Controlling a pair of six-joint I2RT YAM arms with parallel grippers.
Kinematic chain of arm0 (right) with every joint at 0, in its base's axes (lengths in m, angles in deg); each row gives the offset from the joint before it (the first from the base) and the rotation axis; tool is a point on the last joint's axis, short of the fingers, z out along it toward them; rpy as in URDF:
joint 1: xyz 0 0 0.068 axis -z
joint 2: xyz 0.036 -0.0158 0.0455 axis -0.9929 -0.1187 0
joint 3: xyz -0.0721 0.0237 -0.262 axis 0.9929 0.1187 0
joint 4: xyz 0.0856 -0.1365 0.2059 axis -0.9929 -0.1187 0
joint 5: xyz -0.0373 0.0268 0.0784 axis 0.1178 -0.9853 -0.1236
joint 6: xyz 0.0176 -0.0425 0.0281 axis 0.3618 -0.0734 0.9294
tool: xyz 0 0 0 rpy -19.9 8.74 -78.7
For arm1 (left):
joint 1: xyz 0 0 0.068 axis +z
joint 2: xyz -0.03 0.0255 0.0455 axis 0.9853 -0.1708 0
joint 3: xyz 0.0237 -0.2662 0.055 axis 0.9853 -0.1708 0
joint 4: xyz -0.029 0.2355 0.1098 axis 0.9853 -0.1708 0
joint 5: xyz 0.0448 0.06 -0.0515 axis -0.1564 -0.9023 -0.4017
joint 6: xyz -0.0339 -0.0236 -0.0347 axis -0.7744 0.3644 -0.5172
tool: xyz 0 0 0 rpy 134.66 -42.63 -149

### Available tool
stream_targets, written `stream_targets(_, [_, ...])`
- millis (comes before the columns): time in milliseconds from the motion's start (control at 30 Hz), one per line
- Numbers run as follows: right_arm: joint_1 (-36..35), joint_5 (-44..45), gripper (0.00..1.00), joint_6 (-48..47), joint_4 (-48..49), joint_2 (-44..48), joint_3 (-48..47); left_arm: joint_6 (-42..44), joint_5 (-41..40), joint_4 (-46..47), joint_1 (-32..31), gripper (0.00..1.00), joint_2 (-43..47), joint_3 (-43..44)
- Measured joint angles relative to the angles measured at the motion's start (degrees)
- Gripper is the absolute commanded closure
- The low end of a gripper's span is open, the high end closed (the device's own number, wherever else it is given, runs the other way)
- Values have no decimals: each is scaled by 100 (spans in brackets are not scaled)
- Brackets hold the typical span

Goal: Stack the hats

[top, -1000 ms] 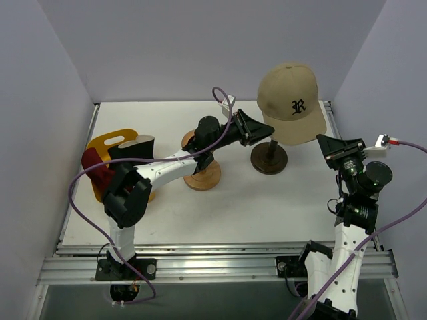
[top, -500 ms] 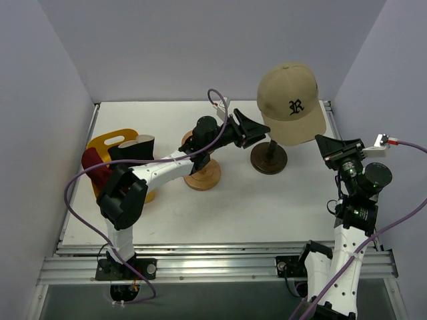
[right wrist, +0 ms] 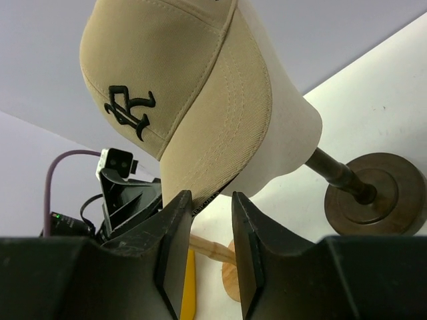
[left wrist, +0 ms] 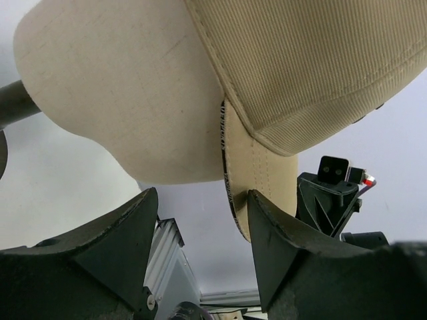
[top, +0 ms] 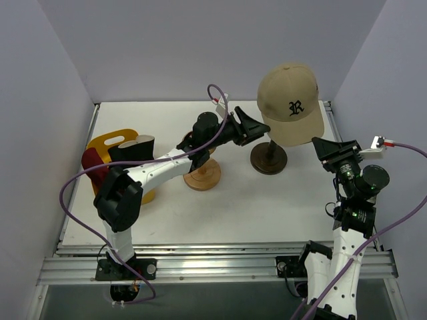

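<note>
Over the last second the left hand (top: 259, 128) has spread its fingers, and the right hand (top: 325, 148) has edged in towards the tan baseball cap (top: 290, 100) and parted slightly. Both hands are empty.

The cap sits on the cream mannequin head (left wrist: 113, 87) at the back of the desk (top: 253, 207), its brim (left wrist: 257, 180) hanging just beyond the left hand's spread fingers. The dark red bucket hat (top: 93, 170) and black bucket hat (top: 131, 148) lie well apart from it, at the yellow tray (top: 110, 140).

From where I stand, the step is lifting the cap off. The left hand should bring the brim fully between its fingers, pinch only fabric, not the head beneath, then lift upward so the crown slides off without tipping the stand.
</note>
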Motion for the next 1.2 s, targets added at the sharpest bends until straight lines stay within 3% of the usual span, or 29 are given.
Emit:
stream_targets(500, [0,-2,73,-245,-107,0,4,166,28,131,-214,35,0,87])
stream_targets(833, [0,-55,73,-308,-105,24,52,-68,125,667,-214,43,0,87])
stream_targets(1200, [-2,-199,72,-525,-214,24,90,-293,201,957,-210,44,-2,131])
